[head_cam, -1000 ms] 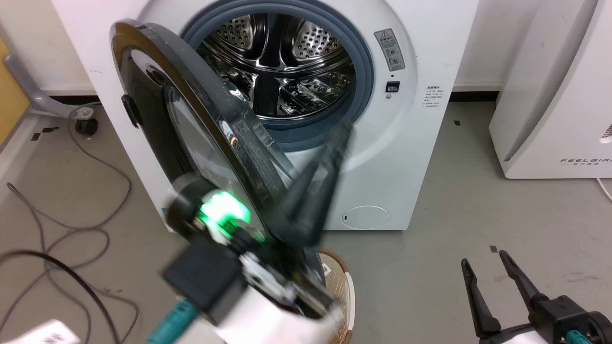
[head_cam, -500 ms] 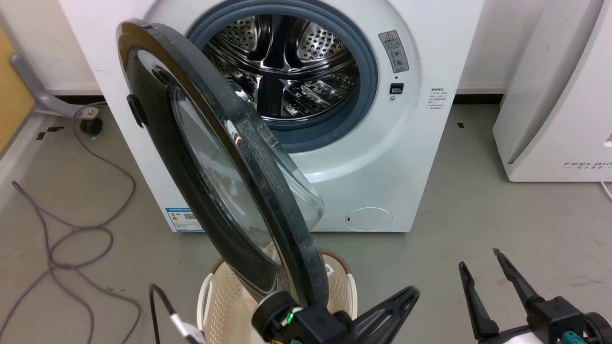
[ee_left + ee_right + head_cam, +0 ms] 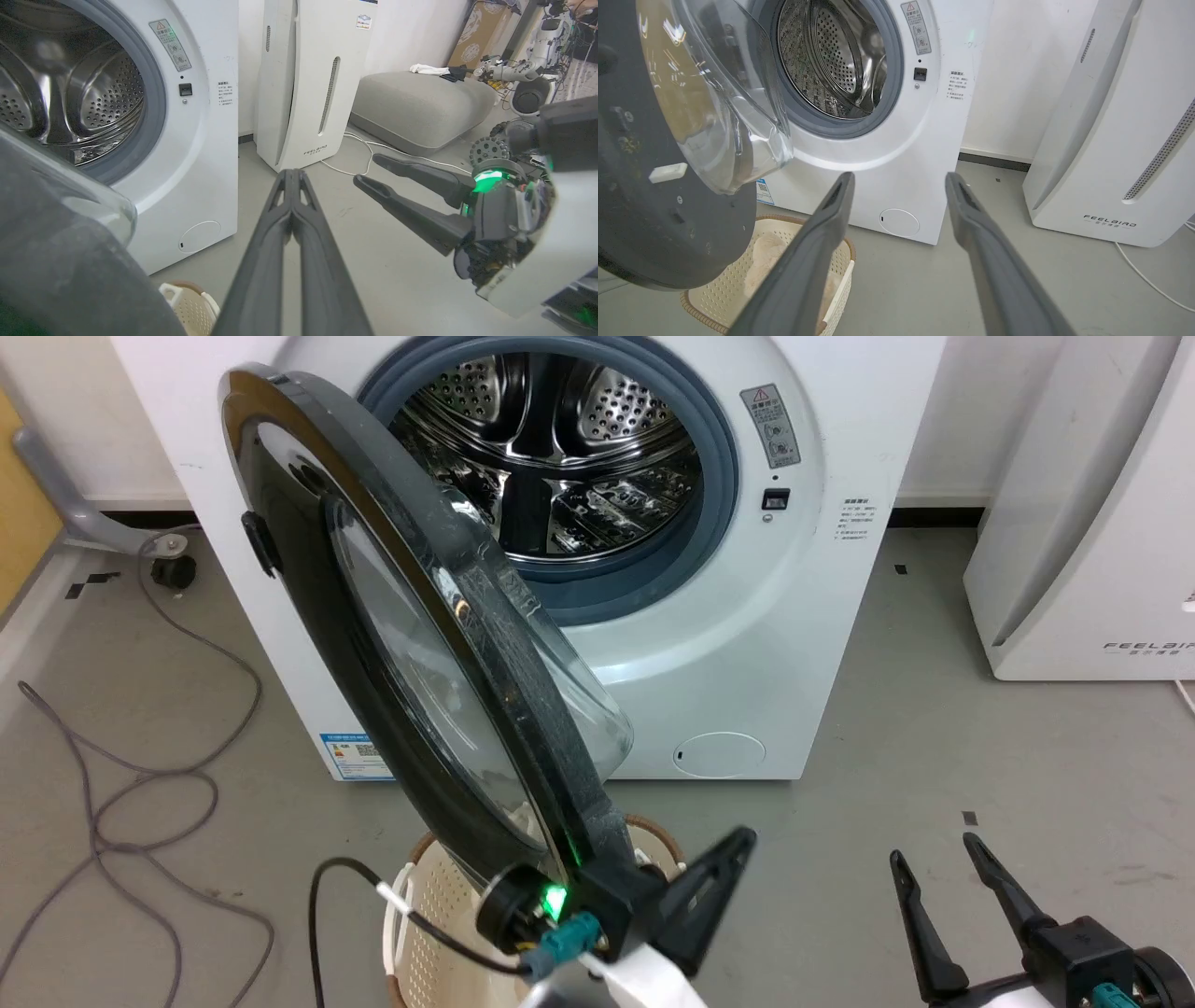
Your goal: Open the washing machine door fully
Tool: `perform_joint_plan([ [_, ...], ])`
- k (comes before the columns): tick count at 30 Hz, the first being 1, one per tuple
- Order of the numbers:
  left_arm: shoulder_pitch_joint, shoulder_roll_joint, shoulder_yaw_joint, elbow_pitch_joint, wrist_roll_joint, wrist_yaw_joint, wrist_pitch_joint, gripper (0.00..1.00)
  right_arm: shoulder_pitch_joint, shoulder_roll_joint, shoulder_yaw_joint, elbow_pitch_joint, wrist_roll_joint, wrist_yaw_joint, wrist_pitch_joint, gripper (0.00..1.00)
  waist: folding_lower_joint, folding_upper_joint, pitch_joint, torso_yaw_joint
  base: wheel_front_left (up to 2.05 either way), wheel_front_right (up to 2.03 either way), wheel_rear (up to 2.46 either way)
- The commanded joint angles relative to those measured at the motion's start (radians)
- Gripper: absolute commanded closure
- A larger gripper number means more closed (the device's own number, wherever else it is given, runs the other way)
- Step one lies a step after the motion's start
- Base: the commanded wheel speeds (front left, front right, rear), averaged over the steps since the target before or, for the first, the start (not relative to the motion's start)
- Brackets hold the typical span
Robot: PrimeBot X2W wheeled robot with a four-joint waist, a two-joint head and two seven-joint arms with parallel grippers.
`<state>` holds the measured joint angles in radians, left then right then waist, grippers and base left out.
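Observation:
The washing machine [image 3: 803, 644] stands white and boxy, its steel drum exposed. The washing machine door [image 3: 373, 644] hangs from its left side and swings out towards me, edge-on, the glass bowl facing right. Just below and to the right of the door's lower edge is my left gripper [image 3: 738, 845], shut with nothing in it, fingers slanting up-right. In the left wrist view the shut left gripper [image 3: 292, 175] points past the door [image 3: 46, 270] at the floor. My right gripper [image 3: 934, 851] is open and empty at the lower right, well clear of the door [image 3: 654, 224].
A cream perforated basket [image 3: 420, 915] sits on the floor under the door's lower edge. A white FEELBIRD appliance [image 3: 1074, 569] stands to the machine's right. Grey cables [image 3: 140, 784] loop over the floor at the left. A grey cushion [image 3: 420, 107] lies beyond the appliance.
My left arm has dropped from beside the door's inner rim to below its lower edge. The door's angle looks the same. The right gripper has hardly moved.

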<state>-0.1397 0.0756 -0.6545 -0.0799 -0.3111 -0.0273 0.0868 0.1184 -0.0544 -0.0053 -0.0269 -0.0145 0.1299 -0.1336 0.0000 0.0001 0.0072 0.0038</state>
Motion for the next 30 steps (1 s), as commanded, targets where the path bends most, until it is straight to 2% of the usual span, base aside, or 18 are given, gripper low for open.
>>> perform_joint_plan([
  [1,-0.035,-0.006,0.016,0.036,0.001,0.02,-0.019,1.0,-0.005,0.004,0.001,0.005,0.013,0.001,-0.004,0.0,0.0,-0.0001,0.004,-0.002,0.0,0.0,0.0],
  [8,-0.079,-0.011,0.045,0.123,0.025,0.073,-0.055,1.0,-0.007,0.004,-0.001,0.012,0.02,0.001,-0.006,0.0,0.0,-0.0001,0.01,-0.004,0.0,0.0,0.0],
  [12,-0.074,-0.004,0.053,0.129,0.028,0.089,-0.065,1.0,-0.007,0.004,-0.002,0.019,0.029,0.001,-0.01,0.0,0.0,-0.0001,0.01,-0.003,0.0,0.0,0.0],
  [18,-0.021,0.024,0.061,0.061,0.023,0.116,-0.047,1.0,-0.005,0.004,-0.006,0.029,0.042,0.001,-0.017,0.0,0.0,-0.0001,0.009,0.01,0.0,0.0,0.0],
  [30,0.127,0.103,0.09,-0.095,0.024,0.201,0.014,1.0,-0.001,0.004,-0.008,0.06,0.057,0.001,-0.033,0.0,0.0,-0.0001,-0.007,0.057,0.0,0.0,0.0],
])
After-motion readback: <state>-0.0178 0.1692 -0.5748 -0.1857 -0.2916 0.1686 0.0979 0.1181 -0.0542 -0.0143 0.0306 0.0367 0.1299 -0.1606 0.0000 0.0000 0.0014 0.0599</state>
